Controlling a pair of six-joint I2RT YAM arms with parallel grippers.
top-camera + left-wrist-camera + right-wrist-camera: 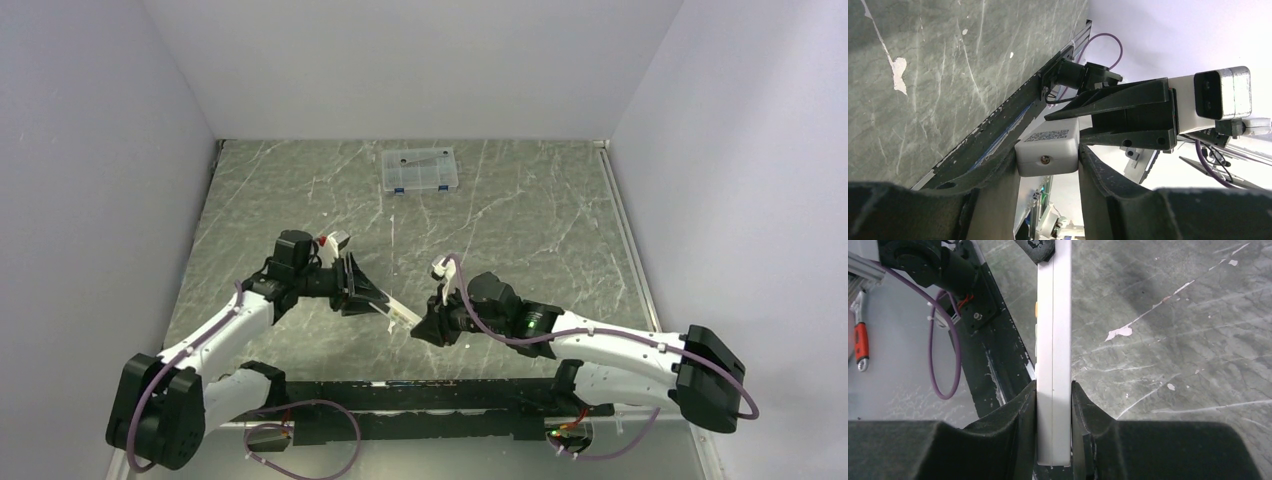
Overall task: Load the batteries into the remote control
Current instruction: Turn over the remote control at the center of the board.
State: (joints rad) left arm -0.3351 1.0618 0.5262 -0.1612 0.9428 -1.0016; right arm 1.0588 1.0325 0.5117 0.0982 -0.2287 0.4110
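The remote control [398, 312], a slim white bar, hangs above the table's front middle, gripped at both ends. My left gripper [365, 295] is shut on its left end; in the left wrist view that end [1047, 150] shows a QR label and a small round hole, with both fingers pressed against its sides. My right gripper [425, 325] is shut on the other end; in the right wrist view the remote control [1054, 340] runs edge-on between the pads [1028, 405]. The right gripper's black fingers [1118, 115] also appear in the left wrist view. The batteries are out of view.
A clear compartment box [420, 170] with blue latches stands at the back centre. A black rail [430, 400] runs along the near edge under the arms. White walls enclose the table on three sides. A red-handled tool [860, 345] lies off the table.
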